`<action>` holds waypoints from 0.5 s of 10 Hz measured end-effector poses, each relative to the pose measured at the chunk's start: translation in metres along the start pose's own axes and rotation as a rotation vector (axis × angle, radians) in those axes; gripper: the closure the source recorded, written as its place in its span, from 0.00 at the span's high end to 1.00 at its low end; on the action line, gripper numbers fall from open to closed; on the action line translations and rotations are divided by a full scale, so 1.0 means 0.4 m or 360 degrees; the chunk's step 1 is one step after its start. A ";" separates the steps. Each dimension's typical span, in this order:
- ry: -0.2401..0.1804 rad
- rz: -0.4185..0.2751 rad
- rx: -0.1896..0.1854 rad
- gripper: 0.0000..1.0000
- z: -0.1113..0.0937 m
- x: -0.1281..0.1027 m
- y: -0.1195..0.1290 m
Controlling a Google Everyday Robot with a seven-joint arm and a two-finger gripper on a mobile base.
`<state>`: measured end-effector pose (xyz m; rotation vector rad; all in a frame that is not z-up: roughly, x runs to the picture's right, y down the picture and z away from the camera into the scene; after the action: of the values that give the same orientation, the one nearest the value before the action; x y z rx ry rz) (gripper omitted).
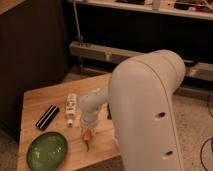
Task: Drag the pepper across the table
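Note:
The pepper (88, 136) is a small orange-red piece with a dark stem tip, lying on the light wooden table (40, 97) near its front edge. My gripper (88, 131) comes straight down over the pepper, at the end of the white arm (145, 110) that fills the right half of the view. Most of the pepper, its red body and stem, shows below the gripper.
A white tube (71, 108) lies just left of the gripper. A black flat object (46, 117) lies further left. A green plate (47, 149) sits at the front left corner. A dark cabinet stands behind the table at the left.

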<state>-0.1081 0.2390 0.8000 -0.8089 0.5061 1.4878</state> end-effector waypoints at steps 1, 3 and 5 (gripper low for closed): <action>0.0004 0.0008 0.0002 0.48 0.001 -0.001 -0.003; 0.0010 0.0020 0.0003 0.38 0.001 -0.005 -0.007; 0.0016 0.0025 0.0004 0.21 0.002 -0.007 -0.009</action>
<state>-0.1049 0.2381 0.8032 -0.8126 0.5227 1.4980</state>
